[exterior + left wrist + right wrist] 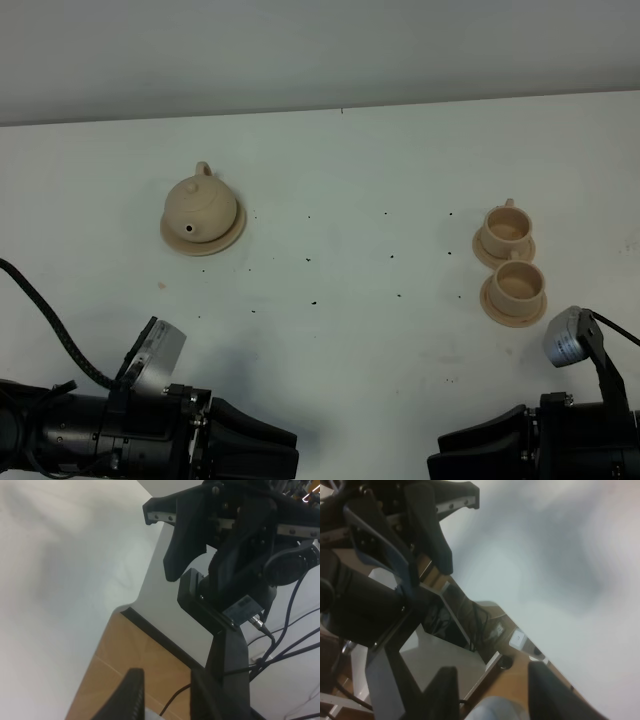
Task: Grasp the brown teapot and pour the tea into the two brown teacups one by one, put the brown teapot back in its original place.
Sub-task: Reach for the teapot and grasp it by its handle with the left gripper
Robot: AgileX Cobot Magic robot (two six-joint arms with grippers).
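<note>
The brown teapot (200,208) stands on its wide tan saucer, the original place (230,236), at the back left of the white table. The two brown teacups (507,228) (517,282) sit on small saucers at the right, one behind the other. My left gripper (285,452) lies low at the front left edge, far from the teapot. In the left wrist view its fingers (131,695) stand apart with nothing between them. My right gripper (448,456) rests at the front right, short of the cups. It is open and empty, as its fingers (443,692) show in the right wrist view.
The white table (350,200) has small dark specks across its middle. Its back edge meets a grey wall (300,50). Both wrist views look off the table's front edge at the opposite arm (235,555), cables and the wooden floor (130,655).
</note>
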